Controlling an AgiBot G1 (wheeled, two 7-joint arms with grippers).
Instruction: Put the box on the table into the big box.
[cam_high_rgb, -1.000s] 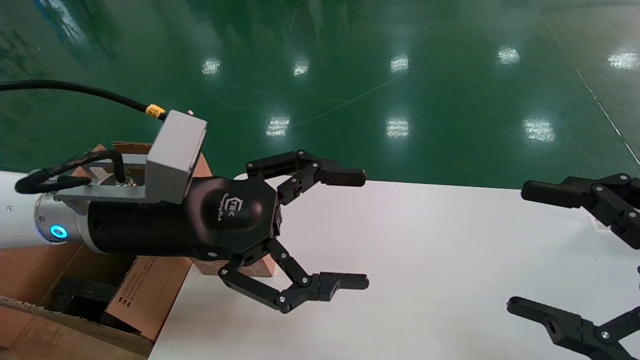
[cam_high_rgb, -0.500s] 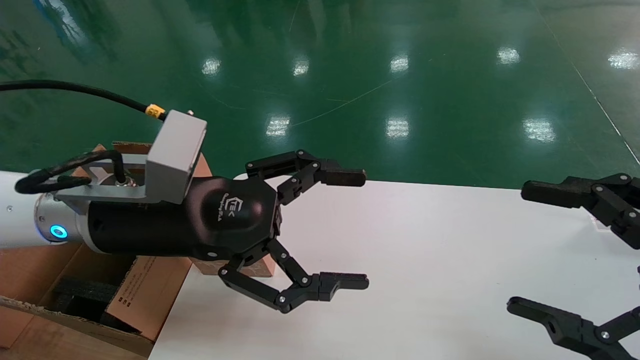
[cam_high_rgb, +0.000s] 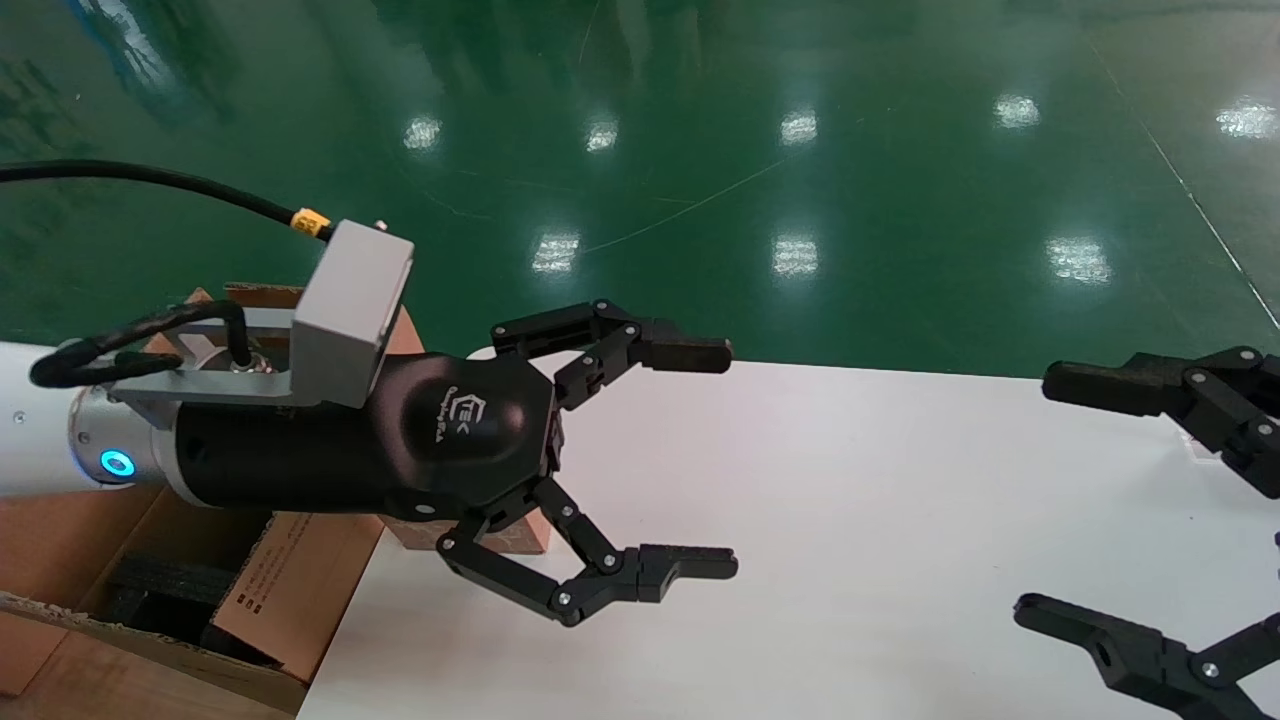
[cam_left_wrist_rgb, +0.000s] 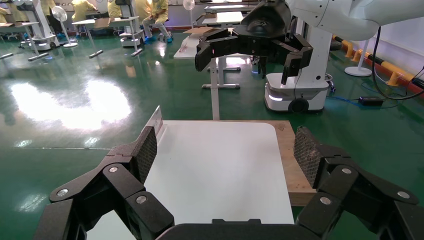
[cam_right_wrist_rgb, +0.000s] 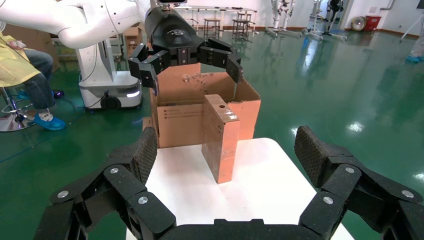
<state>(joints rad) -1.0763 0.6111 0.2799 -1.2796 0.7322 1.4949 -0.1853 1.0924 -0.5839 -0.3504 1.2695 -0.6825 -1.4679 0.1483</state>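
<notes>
Left black hand (cam_high_rgb: 640, 465) spread wide, empty, hovering above the small plain brown cardboard box (cam_right_wrist_rgb: 220, 137), which stands upright on the white smooth counter (cam_high_rgb: 850, 520) just beside the big brown corrugated carton (cam_right_wrist_rgb: 197, 110). Head view hides most of the box under the hand. Risks, as I judge: tall narrow box tips if a finger clips it; descent may snag the carton flap. Right black hand (cam_high_rgb: 1160, 510) wide open, idle at the counter's right.

One box (cam_right_wrist_rgb: 220, 137), one big box (cam_right_wrist_rgb: 200, 107), two pincers, one table (cam_high_rgb: 850, 520).
</notes>
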